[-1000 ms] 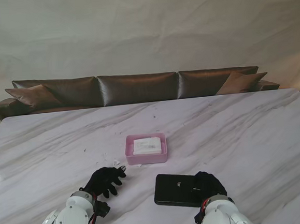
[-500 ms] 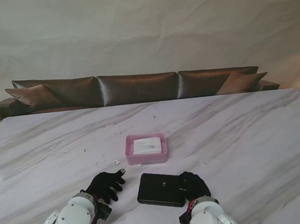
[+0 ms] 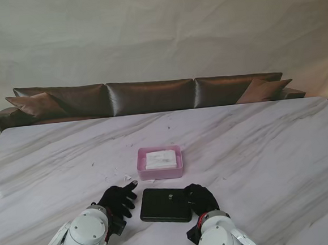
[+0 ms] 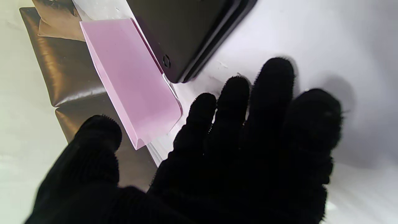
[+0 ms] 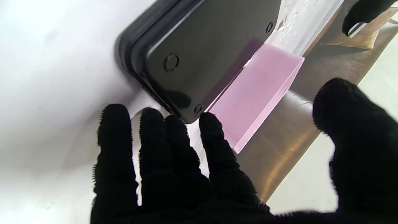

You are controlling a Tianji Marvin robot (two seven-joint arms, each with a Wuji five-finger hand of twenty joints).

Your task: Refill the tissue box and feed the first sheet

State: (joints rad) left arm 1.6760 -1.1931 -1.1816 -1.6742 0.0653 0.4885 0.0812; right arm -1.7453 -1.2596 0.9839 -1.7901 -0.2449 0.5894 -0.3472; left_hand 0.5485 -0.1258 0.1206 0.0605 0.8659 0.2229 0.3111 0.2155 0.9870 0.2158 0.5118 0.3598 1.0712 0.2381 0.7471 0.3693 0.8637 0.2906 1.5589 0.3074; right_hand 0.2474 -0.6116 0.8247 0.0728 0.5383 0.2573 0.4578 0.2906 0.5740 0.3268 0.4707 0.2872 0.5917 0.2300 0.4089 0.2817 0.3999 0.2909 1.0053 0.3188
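A pink tissue box base stands open-topped mid-table with a white stack of tissues inside. Nearer to me lies a flat black cover, bottom side up, just apart from the pink base. My right hand is open, its fingertips against the cover's right edge. My left hand is open too, fingers spread, just left of the cover and not touching it. The left wrist view shows the pink base and the cover beyond my left hand. The right wrist view shows the cover, the pink base and my right hand.
Small white paper scraps lie on the marble table left of the pink base. A dark brown sofa runs along the table's far edge.
The black cover has slid to the left with my right hand against it, ending in front of the pink base. My left hand has shifted slightly.
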